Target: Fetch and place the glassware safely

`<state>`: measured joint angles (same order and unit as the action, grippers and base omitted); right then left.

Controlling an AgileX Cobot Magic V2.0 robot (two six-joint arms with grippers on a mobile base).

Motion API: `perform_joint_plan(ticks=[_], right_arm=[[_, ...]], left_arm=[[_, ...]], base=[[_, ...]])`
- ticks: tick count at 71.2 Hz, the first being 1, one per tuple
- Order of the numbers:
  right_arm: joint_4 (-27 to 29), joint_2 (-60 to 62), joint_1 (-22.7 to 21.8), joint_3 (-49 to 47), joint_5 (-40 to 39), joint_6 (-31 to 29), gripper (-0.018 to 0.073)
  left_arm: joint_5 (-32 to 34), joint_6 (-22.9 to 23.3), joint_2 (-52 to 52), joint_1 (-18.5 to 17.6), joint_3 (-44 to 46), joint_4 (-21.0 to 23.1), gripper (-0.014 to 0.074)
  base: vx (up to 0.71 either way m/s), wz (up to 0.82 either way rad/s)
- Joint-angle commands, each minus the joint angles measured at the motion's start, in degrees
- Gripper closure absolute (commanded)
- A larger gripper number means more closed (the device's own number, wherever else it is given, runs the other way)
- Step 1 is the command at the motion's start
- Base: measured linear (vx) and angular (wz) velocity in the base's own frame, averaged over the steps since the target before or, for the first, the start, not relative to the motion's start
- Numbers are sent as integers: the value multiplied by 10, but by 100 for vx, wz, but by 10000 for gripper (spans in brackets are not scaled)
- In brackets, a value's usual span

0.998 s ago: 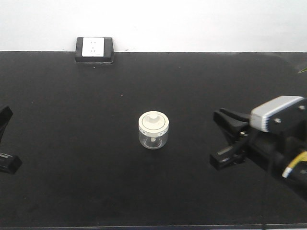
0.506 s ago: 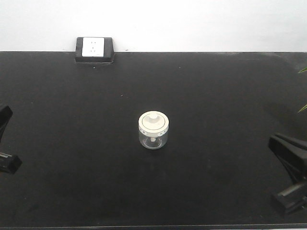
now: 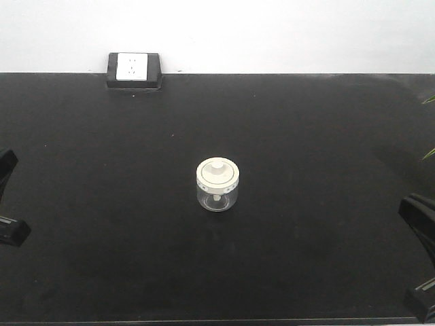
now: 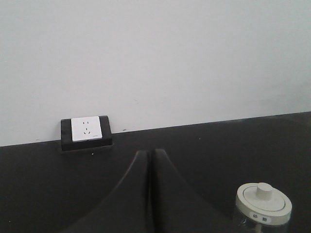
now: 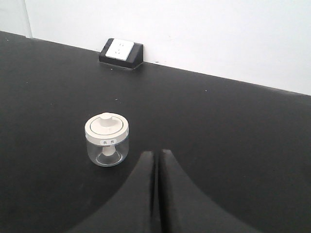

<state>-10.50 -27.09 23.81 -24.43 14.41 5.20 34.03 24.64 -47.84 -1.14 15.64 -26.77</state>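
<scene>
The right wrist view is showing the right gripper's two black fingers pressed together at the bottom of the frame, their tips meeting along a thin seam with nothing between them. Just beyond and to the left of those tips, apart from them, the small squat clear glass jar with the round cream-white knobbed lid is standing upright on the matte black tabletop, a small label facing the camera on the lid's rim. Farther back, the white wall socket in its black wedge-shaped housing is sitting at the table's rear edge against the plain white wall. The left wrist view is showing the left gripper likewise closed, its dark fingers touching along a seam and holding nothing, with the jar's lid peeking in at the lower right and the socket beyond. In the front-facing view the jar is standing alone near the table's middle, well apart from both arms: the left gripper is only partly showing at the left edge and the right gripper at the lower right edge.
</scene>
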Motion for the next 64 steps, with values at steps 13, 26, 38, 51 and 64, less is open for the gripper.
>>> perform_joint_plan(ticks=[13, 26, 38, 51, 64], right_arm=[[-6, -2, -1, -15, -44, -5, 563], [-6, -2, -1, -15, -44, -5, 563], [-6, -2, -1, -15, -44, -5, 563], [-6, -2, -1, -15, -44, -5, 563], [-6, -2, -1, -15, -44, -5, 563]], left_arm=[[38, 5, 5, -4, 16, 14, 603], [38, 5, 5, -4, 16, 14, 603], [36, 5, 5, -4, 16, 13, 603], [-13, 4, 29, -4, 10, 14, 603], [-73, 4, 98, -4, -38, 28, 603]], base=[[0, 0], [0, 0], [0, 0], [0, 0], [0, 0]])
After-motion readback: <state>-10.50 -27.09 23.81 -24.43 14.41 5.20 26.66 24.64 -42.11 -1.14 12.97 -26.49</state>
